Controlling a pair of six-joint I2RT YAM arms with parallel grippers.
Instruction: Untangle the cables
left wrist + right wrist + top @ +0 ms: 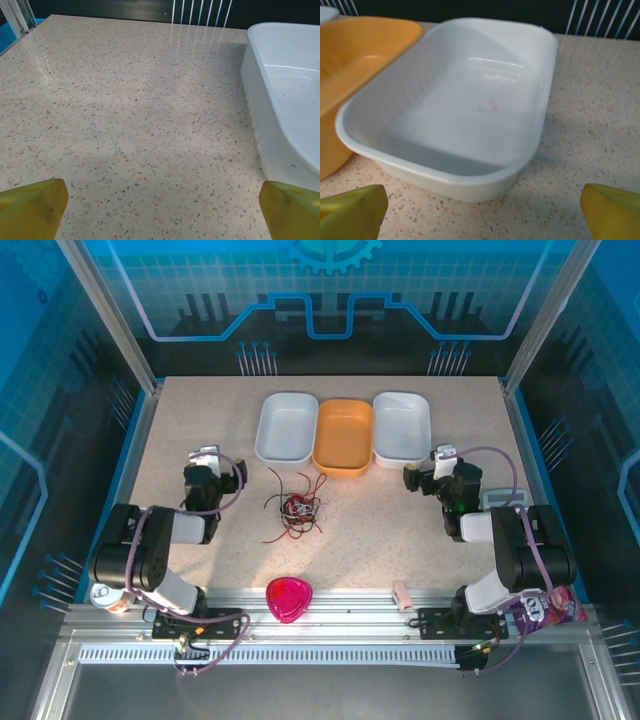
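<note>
The cables [293, 507] lie in one tangled clump of red, black and pale strands near the middle of the desk [400, 540]. They are just in front of the orange tray [343, 436] and between my two arms, apart from both pincers.

My left pincer [207, 456] hangs over the desk to the left of the clump, well apart from it. It is spread wide and holds nothing. On my left wrist camera its yellow fingertips [32, 207] sit at the two bottom corners with bare desk between them, and the left white tray [285, 110] stands ahead to the right.

My right pincer [444, 454] is spread wide too, with nothing between its tips. It points at the right white tray [455, 100], whose near rim is close ahead, side by side with the orange tray.

The three trays stand in a row along the far side of the desk. A pink heart [289, 599] lies at the near edge.
</note>
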